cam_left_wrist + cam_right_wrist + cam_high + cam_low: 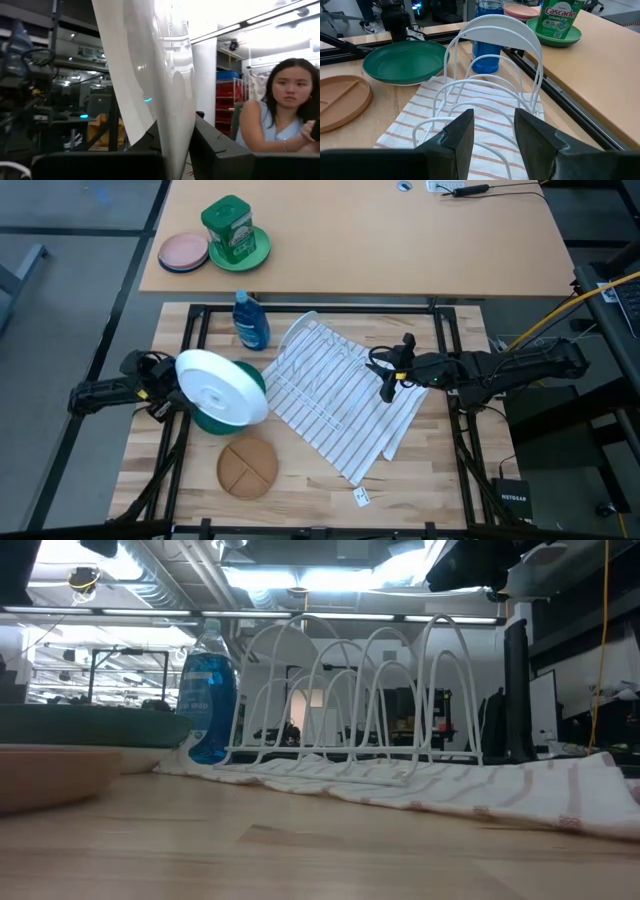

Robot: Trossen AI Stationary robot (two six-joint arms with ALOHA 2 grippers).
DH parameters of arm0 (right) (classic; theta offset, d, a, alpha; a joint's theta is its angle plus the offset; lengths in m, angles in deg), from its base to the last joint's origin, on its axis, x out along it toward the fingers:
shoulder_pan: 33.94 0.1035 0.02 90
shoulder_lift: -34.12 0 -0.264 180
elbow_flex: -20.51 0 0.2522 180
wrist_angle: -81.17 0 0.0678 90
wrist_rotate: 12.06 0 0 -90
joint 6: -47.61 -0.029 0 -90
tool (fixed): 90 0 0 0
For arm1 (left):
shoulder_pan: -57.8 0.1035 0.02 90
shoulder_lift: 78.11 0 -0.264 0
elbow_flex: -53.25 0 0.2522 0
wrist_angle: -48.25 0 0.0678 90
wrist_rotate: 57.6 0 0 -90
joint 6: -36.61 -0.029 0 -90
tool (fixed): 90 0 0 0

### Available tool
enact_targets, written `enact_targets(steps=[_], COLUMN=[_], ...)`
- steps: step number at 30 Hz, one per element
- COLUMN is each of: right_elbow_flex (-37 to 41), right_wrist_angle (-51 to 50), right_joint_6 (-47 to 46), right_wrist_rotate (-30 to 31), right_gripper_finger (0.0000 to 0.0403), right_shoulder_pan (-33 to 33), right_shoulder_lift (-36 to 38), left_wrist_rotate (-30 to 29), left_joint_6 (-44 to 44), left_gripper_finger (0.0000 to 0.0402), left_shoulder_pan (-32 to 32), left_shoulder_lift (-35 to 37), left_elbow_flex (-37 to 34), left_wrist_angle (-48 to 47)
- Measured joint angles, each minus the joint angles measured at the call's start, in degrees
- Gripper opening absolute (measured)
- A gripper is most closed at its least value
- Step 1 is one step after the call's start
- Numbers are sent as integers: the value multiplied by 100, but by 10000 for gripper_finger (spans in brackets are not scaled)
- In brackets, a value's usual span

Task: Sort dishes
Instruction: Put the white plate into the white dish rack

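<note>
My left gripper is over the table's left side, shut on a white plate that hovers above the dark green plate. The green plate lies flat on another white plate. The tan divided plate lies flat nearer the front edge. The white wire rack holds no plate. My right gripper is open and hangs above the rack's right side, touching nothing. My left gripper pinches the white plate's rim between its two fingers, coming level from the table's left. The plate is lifted clear, tilted, its underside with the foot ring turned upward.
The rack sits on a striped towel. A blue soap bottle stands behind the rack's left end. On the far desk are a pink plate and a green canister on a pale green plate. A person sits beyond the table.
</note>
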Motion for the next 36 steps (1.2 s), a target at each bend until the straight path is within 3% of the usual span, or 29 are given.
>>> enact_targets(steps=[10,25,31,36], right_elbow_flex=[0,0,0,0], right_wrist_angle=[1,1,0,1], right_joint_6=[0,-1,-1,-1], right_wrist_rotate=[2,1,-1,1], right_gripper_finger=[143,143,143,143], right_shoulder_pan=[-1,-1,0,-1], right_shoulder_lift=[0,0,0,0], left_wrist_rotate=[-16,-531,-714,-984], left_joint_6=[-160,-616,-706,-896], left_gripper_finger=[33,33,33,33], left_shoulder_pan=[94,90,67,-77], left_shoulder_lift=[0,-57,-481,-1186], left_elbow_flex=[0,0,0,0], left_wrist_angle=[-28,-96,20,729])
